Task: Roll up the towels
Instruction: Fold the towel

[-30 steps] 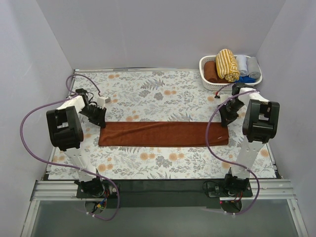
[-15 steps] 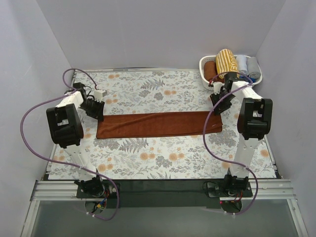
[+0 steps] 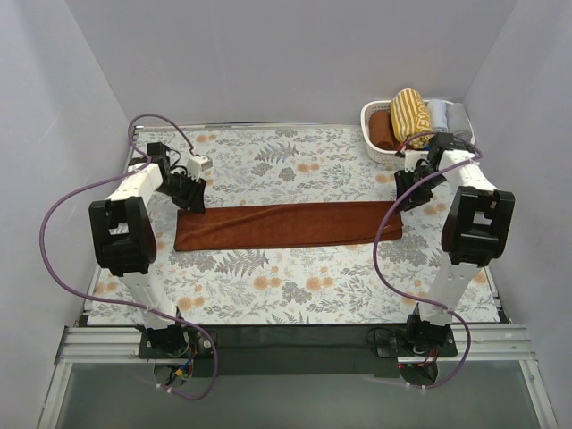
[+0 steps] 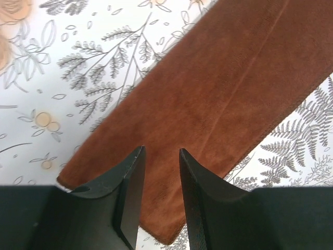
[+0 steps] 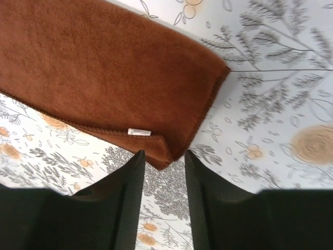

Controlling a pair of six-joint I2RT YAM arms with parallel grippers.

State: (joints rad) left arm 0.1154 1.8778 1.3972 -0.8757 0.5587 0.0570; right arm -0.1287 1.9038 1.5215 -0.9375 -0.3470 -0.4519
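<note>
**Top view.** The brown towel [image 3: 286, 225] lies flat on the floral bench [image 3: 286, 295]. It forms a long narrow strip, folded lengthwise, running left to right across the middle. The left pincer [image 4: 160, 151] stands at the strip's far left corner and the right pincer [image 5: 162, 153] at its far right corner. Each arm reaches in from its own side of the bench.

**Left wrist view.** The jaws are spread by a narrow gap with nothing between them. The towel's left end shows through the gap below. The tips do not touch the cloth.

**Right wrist view.** The jaws are likewise spread and empty. The towel's doubled corner lies flat on the bench just beyond their tips, with a small white label [image 5: 139, 132] on its edge.

**Far right corner.** A white basket [image 3: 365, 125] holds the yellow towel [image 3: 409, 112], rolled and striped white. A brown roll [image 3: 382, 130] sits on its left and grey rolls [image 3: 447, 116] on its right.
</note>
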